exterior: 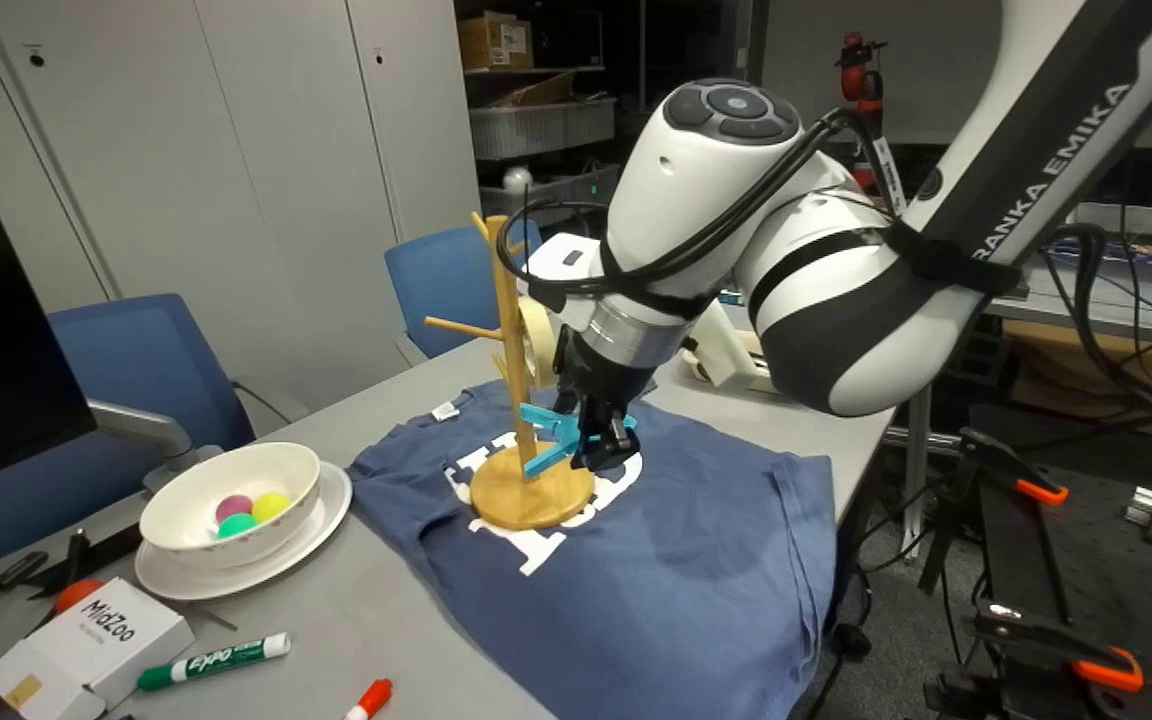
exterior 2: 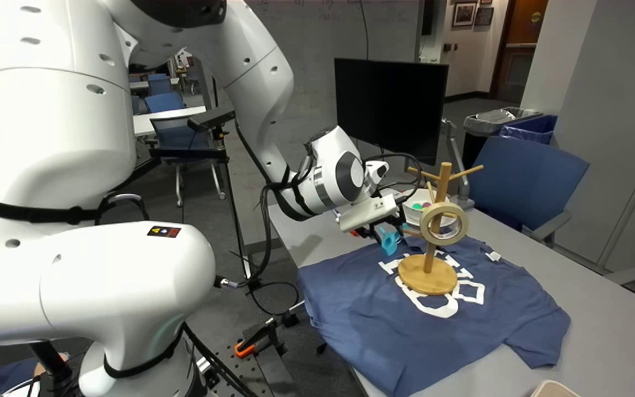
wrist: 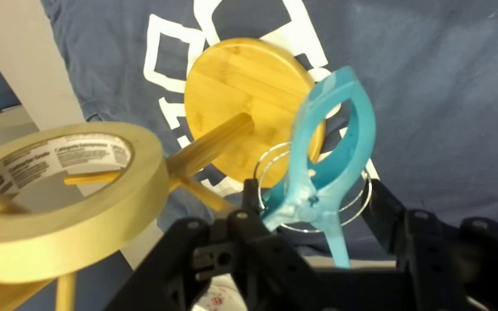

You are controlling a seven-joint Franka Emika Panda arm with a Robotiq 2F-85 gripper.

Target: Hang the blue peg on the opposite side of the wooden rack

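One blue peg (wrist: 303,203) sits pinched in my tool (wrist: 314,192), long axis crosswise, beside the wooden rack (exterior: 513,345), which I must likely carry it around.

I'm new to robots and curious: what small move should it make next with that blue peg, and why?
Probably raise the gripper slightly, with the blue peg seemingly held between its fingers: an exterior view shows the peg beside the wooden rack and lower than its top arms, so hanging it there would likely need height.
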